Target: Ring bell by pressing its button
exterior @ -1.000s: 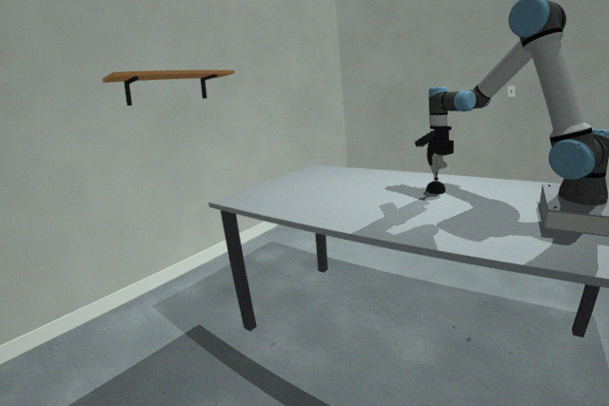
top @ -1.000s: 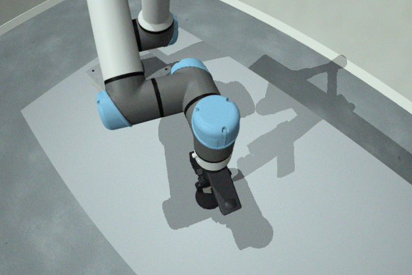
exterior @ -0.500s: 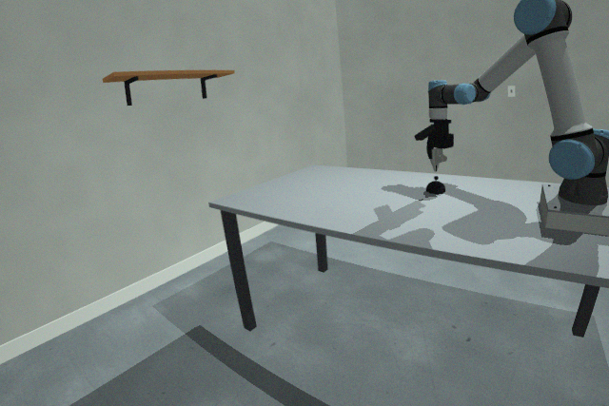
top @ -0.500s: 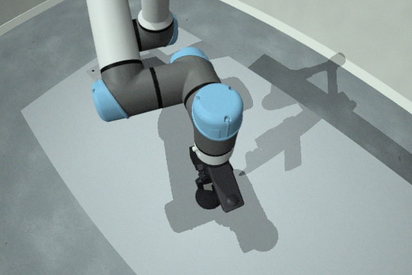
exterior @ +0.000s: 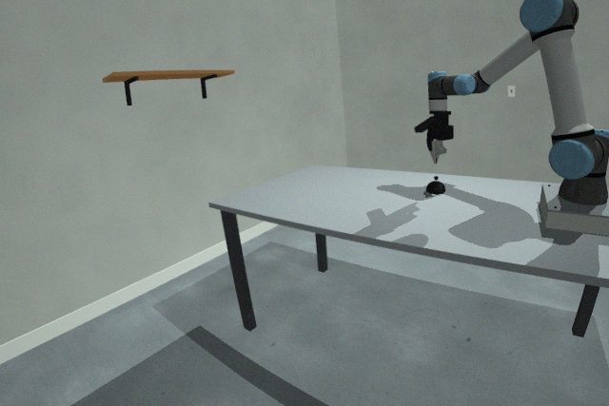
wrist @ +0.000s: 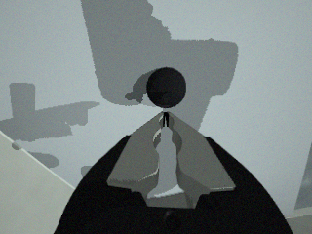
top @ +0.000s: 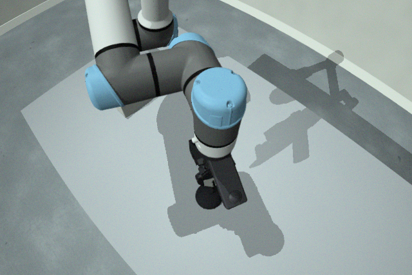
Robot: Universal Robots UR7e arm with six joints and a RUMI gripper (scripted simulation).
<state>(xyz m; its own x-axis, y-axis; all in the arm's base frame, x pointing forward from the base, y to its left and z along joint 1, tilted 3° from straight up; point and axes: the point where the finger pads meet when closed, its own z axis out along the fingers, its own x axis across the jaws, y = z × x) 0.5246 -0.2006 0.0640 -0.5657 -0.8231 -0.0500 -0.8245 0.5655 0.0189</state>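
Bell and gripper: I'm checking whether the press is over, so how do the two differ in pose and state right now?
1. The bell rests on the table; the gripper hangs in the air above it, a clear gap between them.
2. The bell is a low black dome with its small button on top; the gripper narrows downward to a point.
3. The gripper's fingers are shut on nothing; the button goes untouched.

Both line up vertically.
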